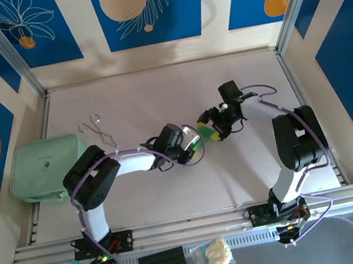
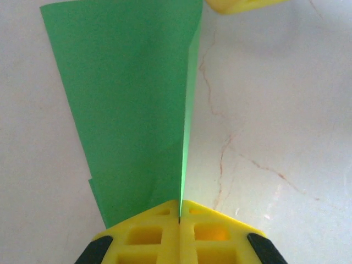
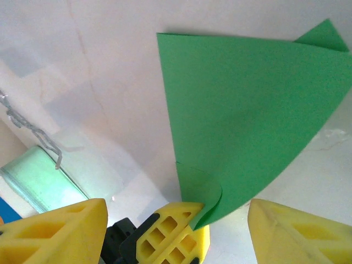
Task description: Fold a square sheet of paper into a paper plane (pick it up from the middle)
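The left gripper [image 2: 180, 213] has its two yellow fingers pressed together, and between them it pinches the near edge of the green paper sheet [image 2: 132, 99]. In the left wrist view the sheet spreads away from the fingers toward 12 o'clock. It is folded: one layer lies on the table [image 1: 157, 94], and a thin fold edge stands up along its 3 o'clock side.

In the top view the sheet is close to the middle of the table, between the two grippers. The right gripper [image 1: 215, 131] is just beside it, at about 1 o'clock from the left gripper. Its fingers stand wide apart and hold nothing. In the right wrist view the curved green sheet hangs in front of them and one corner curls at the left gripper's tip.

A pale mint pouch [image 1: 44, 169] lies at the 9 o'clock edge of the table. A bent wire tool [image 1: 98, 131] lies at about 10 o'clock from the left gripper, well apart from the paper.
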Available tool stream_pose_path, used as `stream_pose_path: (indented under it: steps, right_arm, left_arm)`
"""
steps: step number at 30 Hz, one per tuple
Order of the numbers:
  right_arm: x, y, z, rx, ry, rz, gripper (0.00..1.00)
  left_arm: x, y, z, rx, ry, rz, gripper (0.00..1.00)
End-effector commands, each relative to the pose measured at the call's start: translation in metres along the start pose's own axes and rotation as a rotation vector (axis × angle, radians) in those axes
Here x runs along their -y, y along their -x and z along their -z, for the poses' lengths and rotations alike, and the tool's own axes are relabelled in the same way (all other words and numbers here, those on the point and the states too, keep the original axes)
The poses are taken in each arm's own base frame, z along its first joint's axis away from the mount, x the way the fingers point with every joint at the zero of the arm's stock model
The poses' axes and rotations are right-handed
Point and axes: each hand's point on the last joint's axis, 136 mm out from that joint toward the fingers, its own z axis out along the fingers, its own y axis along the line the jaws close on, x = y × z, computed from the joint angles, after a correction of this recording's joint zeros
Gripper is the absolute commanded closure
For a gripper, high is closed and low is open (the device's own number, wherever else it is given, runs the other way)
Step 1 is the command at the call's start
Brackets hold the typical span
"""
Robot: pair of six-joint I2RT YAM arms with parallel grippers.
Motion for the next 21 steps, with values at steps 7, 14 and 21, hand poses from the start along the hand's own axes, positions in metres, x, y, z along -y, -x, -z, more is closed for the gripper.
stream_pose_path:
  steps: [7, 14, 21]
  right_arm:
    - [0.003, 0.008, 0.019, 0.108, 0.076, 0.196, 0.31]
    - [0.005, 0.006, 0.025, 0.146, 0.121, 0.315, 0.31]
    - [0.016, -0.001, 0.011, 0.091, 0.127, 0.328, 0.33]
  left_arm:
    - [0.005, 0.007, -0.002, -0.112, -0.168, 0.341, 1.00]
    - [0.004, 0.020, -0.005, -0.099, -0.252, 0.583, 1.00]
    - [-0.001, 0.028, -0.008, -0.074, -0.294, 0.746, 1.00]
